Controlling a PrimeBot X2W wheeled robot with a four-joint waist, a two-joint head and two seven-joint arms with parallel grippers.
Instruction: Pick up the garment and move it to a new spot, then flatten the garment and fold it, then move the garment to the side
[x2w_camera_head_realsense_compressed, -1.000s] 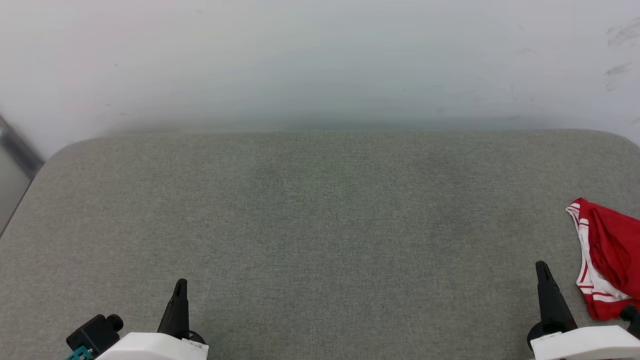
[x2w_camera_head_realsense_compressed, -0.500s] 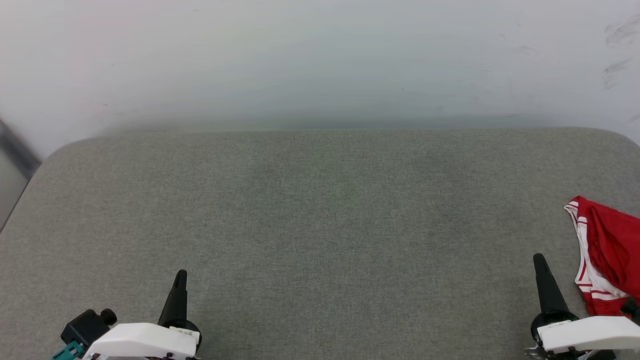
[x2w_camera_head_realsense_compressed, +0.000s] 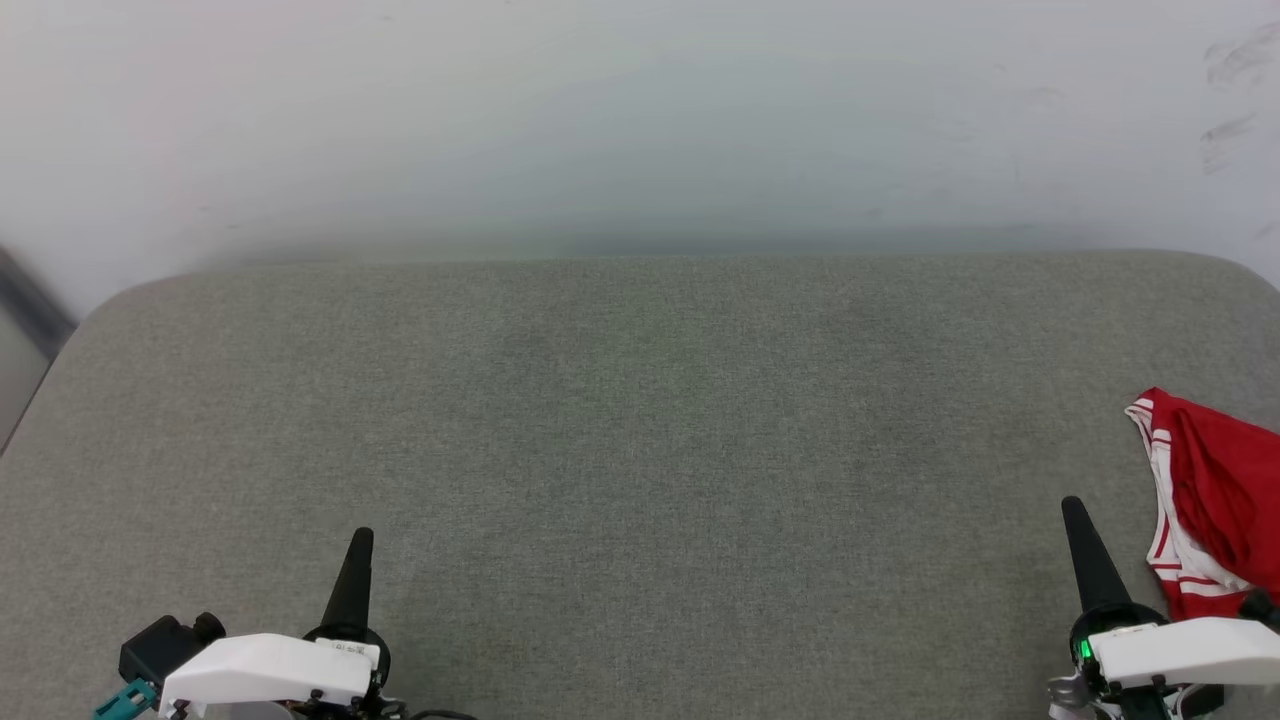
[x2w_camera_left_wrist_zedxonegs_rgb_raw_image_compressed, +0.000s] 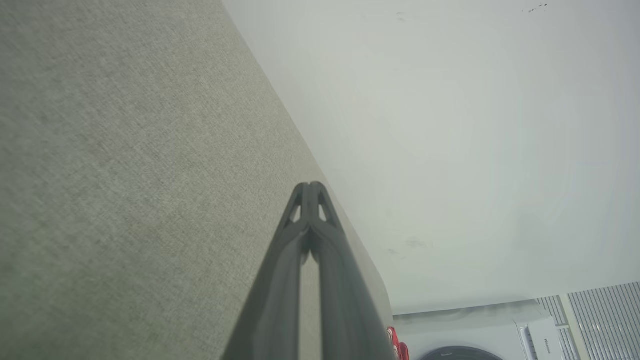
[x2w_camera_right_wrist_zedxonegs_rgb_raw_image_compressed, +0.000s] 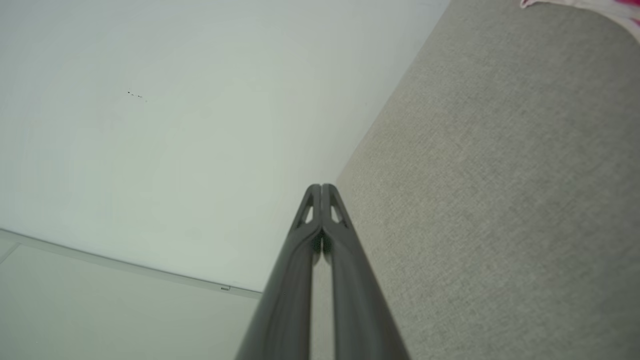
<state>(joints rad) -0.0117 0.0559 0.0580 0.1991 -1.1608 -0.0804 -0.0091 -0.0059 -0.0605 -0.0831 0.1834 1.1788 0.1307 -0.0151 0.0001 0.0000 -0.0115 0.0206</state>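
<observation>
The garment (x2w_camera_head_realsense_compressed: 1215, 500), red with white and striped trim, lies bunched at the right edge of the grey padded table (x2w_camera_head_realsense_compressed: 640, 420), partly cut off by the head view's border. A sliver of it shows in the left wrist view (x2w_camera_left_wrist_zedxonegs_rgb_raw_image_compressed: 398, 345) and at the top right of the right wrist view (x2w_camera_right_wrist_zedxonegs_rgb_raw_image_compressed: 590, 6). My right gripper (x2w_camera_head_realsense_compressed: 1074, 508) is shut and empty, just left of the garment and not touching it. My left gripper (x2w_camera_head_realsense_compressed: 362, 540) is shut and empty near the front left of the table. The wrist views show each pair of fingertips pressed together: left gripper (x2w_camera_left_wrist_zedxonegs_rgb_raw_image_compressed: 310, 186), right gripper (x2w_camera_right_wrist_zedxonegs_rgb_raw_image_compressed: 321, 187).
A pale wall (x2w_camera_head_realsense_compressed: 640, 120) rises right behind the table's far edge. The left wrist view shows a white appliance (x2w_camera_left_wrist_zedxonegs_rgb_raw_image_compressed: 475, 340) beyond the table's right end. The table's left corner drops off near a dark strip (x2w_camera_head_realsense_compressed: 30, 300).
Both gripper tips have crept slightly up the head view. The picture has shifted a little too, so the garment sits slightly higher; it has not been touched.
</observation>
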